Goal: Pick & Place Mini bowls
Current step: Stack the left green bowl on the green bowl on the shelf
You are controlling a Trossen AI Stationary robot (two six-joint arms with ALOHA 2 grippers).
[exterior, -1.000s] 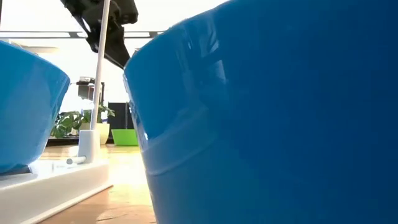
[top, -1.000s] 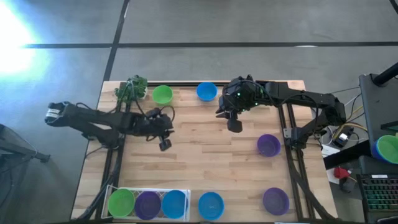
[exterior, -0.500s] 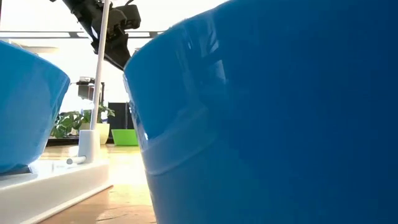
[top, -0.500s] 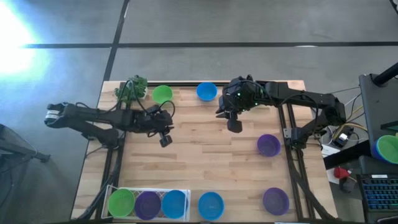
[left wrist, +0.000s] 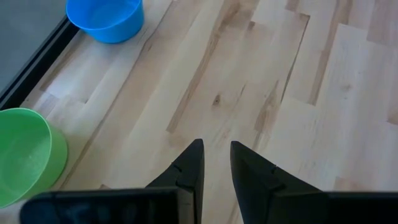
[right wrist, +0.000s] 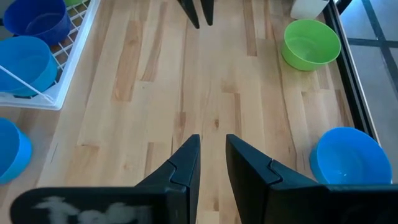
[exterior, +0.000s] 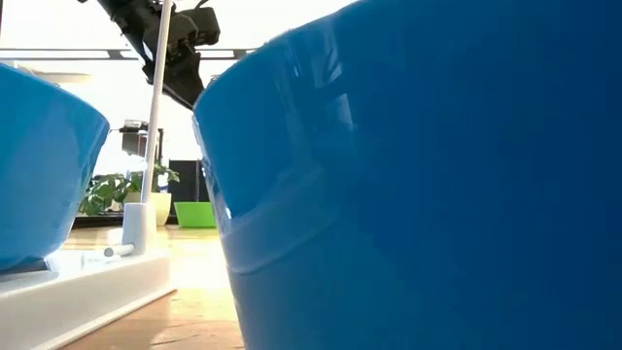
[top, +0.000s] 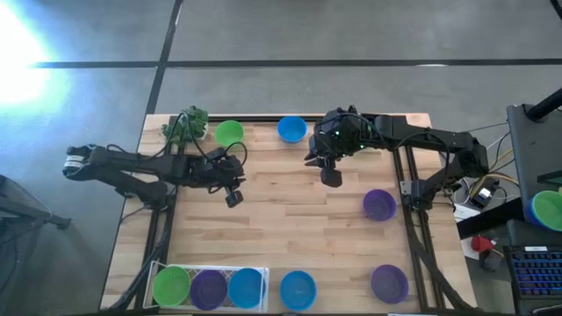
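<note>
Several mini bowls stand on the wooden table. A green bowl (top: 229,132) and a blue bowl (top: 291,129) stand at the far edge. Two purple bowls (top: 379,204) (top: 389,283) stand on the right and a blue bowl (top: 298,290) at the near edge. A green, a purple and a blue bowl sit in the white mesh tray (top: 211,270). My left gripper (top: 233,198) (left wrist: 216,150) hangs left of the middle, open by a narrow gap, with nothing between its fingers. My right gripper (top: 331,178) (right wrist: 212,144) hangs near the far blue bowl in the same state.
A leafy toy plant (top: 186,125) stands at the far left corner beside the green bowl. In the low view the near blue bowl (exterior: 418,175) fills most of the picture, with the tray (exterior: 87,277) to its left. Bare wood lies between the two grippers.
</note>
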